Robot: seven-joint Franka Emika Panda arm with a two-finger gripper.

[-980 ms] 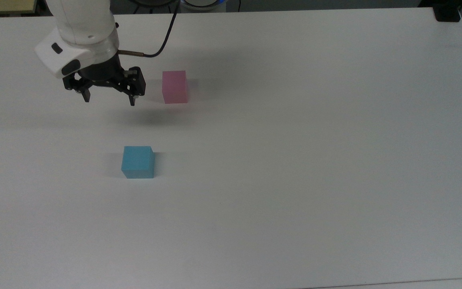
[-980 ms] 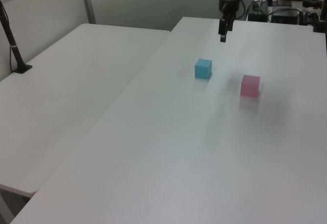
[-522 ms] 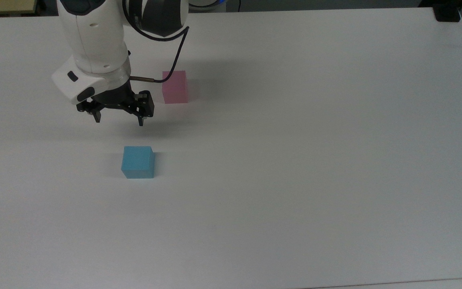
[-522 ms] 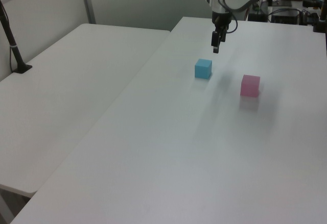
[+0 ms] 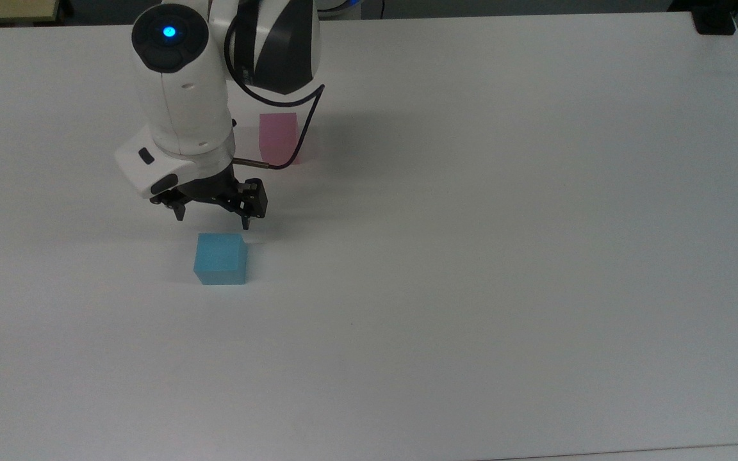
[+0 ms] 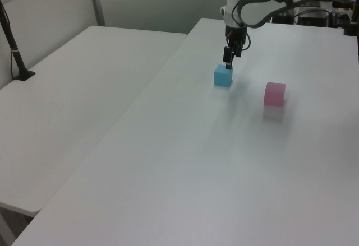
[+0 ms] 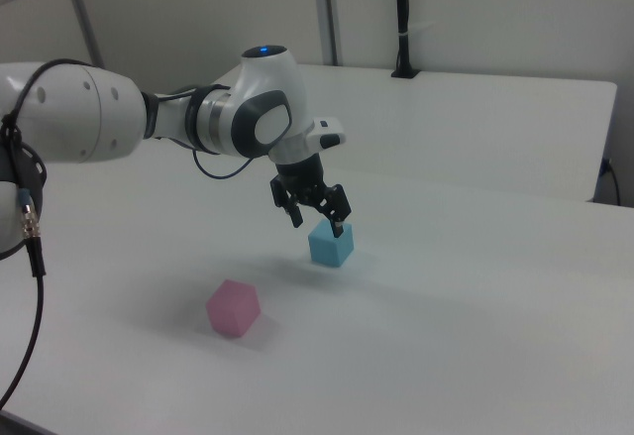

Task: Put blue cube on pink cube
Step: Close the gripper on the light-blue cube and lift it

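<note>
Pincer (image 5: 213,221) hangs w/ jaws spread wide, nothing betw. them, just above the blue cube (image 5: 220,258); in the top view its tips sit just beyond the cube's far edge. Right view shows the pincer (image 7: 317,221) a bit above the cube's (image 7: 331,243) top, not touching. Blue cube sits flat on the white tabletop (image 5: 471,256). Pink cube (image 5: 277,137) also on the tabletop, well apart from the blue one, farther back & to the top view's right, partly crossed by the arm's black cable (image 5: 298,137). In the left view the pink cube (image 6: 275,93) is to the left view's right of the blue cube (image 6: 222,75)
</note>
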